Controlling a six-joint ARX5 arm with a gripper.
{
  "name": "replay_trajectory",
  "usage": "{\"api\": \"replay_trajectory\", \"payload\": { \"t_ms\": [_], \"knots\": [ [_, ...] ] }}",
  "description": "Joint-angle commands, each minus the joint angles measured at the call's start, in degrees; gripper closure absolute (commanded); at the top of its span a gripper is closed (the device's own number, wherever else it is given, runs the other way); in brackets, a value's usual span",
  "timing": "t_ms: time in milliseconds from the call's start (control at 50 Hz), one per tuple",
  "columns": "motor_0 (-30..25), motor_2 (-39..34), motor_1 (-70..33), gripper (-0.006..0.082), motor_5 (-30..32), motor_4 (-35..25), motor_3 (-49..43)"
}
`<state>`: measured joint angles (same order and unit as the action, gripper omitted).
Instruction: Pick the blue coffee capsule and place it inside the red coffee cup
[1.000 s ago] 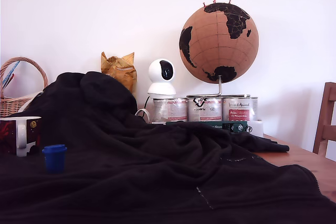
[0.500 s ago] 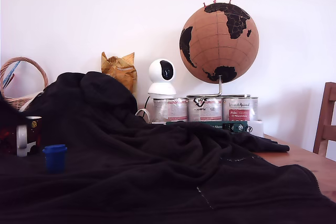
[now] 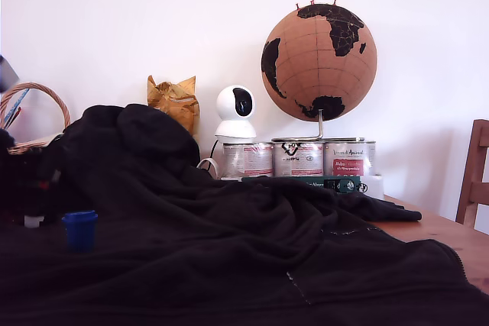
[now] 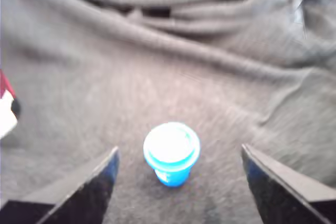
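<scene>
Treat the blue coffee capsule point(image 3: 79, 228) as a light, stiff little pod with smooth, tapering plastic walls. It will probably squirt out of a hard pinch, and it may topple at a nudge because it stands on soft black cloth point(image 3: 252, 250) draped over the surface rather than on anything firm. You would do best to close across the body just beneath the wider flat rim, so the rim can catch on the fingers if it slides. It sits upright in the lower left of the exterior view, wide end up. The arm point(image 3: 27, 181) is the dark mass low at that view's left edge, just behind the capsule, and it hides nearly all of the red coffee cup point(image 4: 4, 114). Only a red and white sliver of the cup shows at the wrist picture's margin. In the wrist view your end effector point(image 4: 180, 151) is spread wide and holds nothing. Its two dark fingers point(image 4: 100, 184) flank the capsule with clear cloth showing on both sides, and neither touches it. The picture is blurred, so you cannot judge its height above the cloth.
</scene>
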<state>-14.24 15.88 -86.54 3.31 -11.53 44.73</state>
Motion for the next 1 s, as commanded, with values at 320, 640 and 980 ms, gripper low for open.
{"api": "replay_trajectory", "payload": {
  "t_ms": [320,640,980],
  "knots": [
    [-0.1,6.7,-8.7,0.0286,1.2,0.0,-1.3],
    [-0.1,7.1,-8.7,0.0660,1.2,-0.2,-1.8],
    [0.1,9.1,-8.6,0.0658,1.2,0.0,3.0]
  ]
}}
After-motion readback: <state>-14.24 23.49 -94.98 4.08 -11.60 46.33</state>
